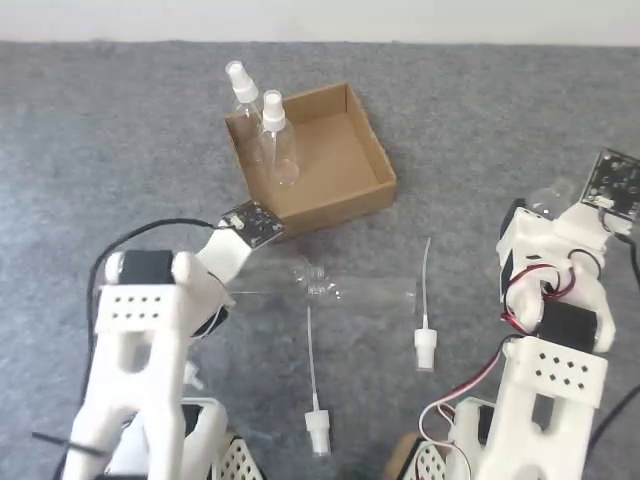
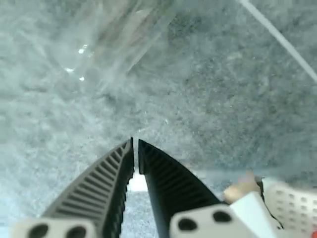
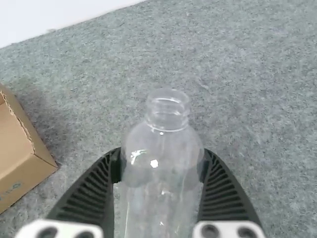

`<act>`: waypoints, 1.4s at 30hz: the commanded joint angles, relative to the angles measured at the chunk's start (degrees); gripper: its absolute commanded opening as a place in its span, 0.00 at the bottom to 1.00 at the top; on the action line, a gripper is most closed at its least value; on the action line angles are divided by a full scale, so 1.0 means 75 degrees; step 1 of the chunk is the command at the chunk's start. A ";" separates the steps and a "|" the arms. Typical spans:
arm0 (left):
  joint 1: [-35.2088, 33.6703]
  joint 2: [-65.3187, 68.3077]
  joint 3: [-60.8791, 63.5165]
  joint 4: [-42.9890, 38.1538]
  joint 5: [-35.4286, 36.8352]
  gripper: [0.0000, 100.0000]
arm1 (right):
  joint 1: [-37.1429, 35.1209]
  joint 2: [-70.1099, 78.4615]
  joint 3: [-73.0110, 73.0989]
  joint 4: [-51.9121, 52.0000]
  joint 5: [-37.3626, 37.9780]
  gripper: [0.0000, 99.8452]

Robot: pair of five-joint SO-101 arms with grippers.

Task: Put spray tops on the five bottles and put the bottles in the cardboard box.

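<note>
Right wrist view: an uncapped clear bottle [image 3: 161,168] sits clamped between the right tool's [image 3: 161,156] fingers above the grey tabletop [image 3: 257,74]. The left tool [image 2: 135,144] is pinched narrow and empty, near two lying bottles [image 1: 375,292]. Two capped bottles [image 1: 279,145] stand in the cardboard box [image 1: 340,155]; three spray tops [image 1: 425,348] lie loose.

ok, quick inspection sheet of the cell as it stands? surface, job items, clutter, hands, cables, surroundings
Surface: grey carpet.
Job's things: cardboard box holds two topped bottles, standing; two bare bottles lie between the arms; three spray tops lie loose.
Clutter: nothing seen.
Hands: left hand shut, empty, over the carpet near a lying bottle; right hand shut on an uncapped bottle.
Cables: black cable looped at the left arm; red and white wires on the right arm.
Surroundings: pale strip beyond the carpet.
</note>
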 commanded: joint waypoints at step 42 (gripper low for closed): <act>-0.3599 -0.1922 0.2045 -0.0563 -0.6177 0.24 | -0.0076 -0.0158 0.0059 -0.0240 0.0000 0.06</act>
